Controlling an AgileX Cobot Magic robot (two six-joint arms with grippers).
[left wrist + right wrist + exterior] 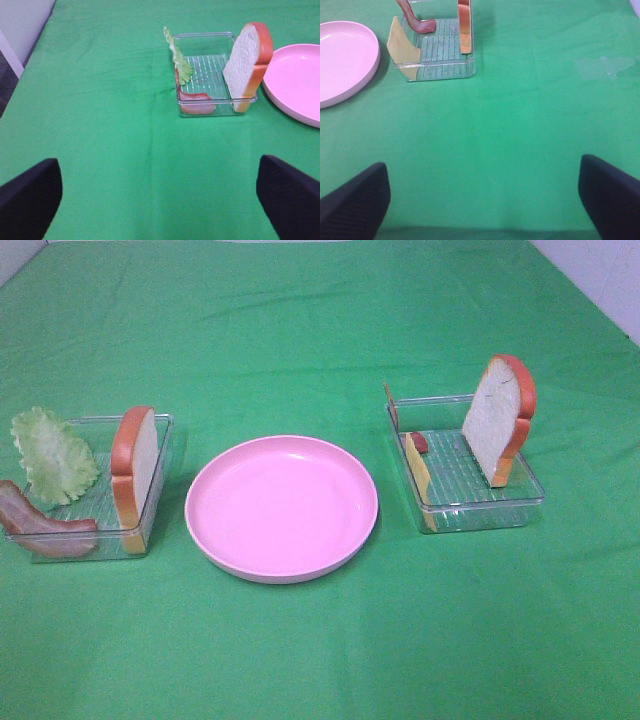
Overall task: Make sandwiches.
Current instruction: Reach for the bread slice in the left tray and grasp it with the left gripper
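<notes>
I see left claw (160, 200) and right claw (482, 200) wide open, empty; orange-crusted white toy bread slice (246, 60) well ahead of left claw.

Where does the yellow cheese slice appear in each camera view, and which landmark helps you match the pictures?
Exterior high: the cheese slice leans in the clear tray right of centre, against the wall facing the pink plate.
Left wrist: not in it.
Right wrist: the cheese slice leans against the clear tray's plate-side wall.
Shared landmark: the pink plate, seen in all three views.
</notes>
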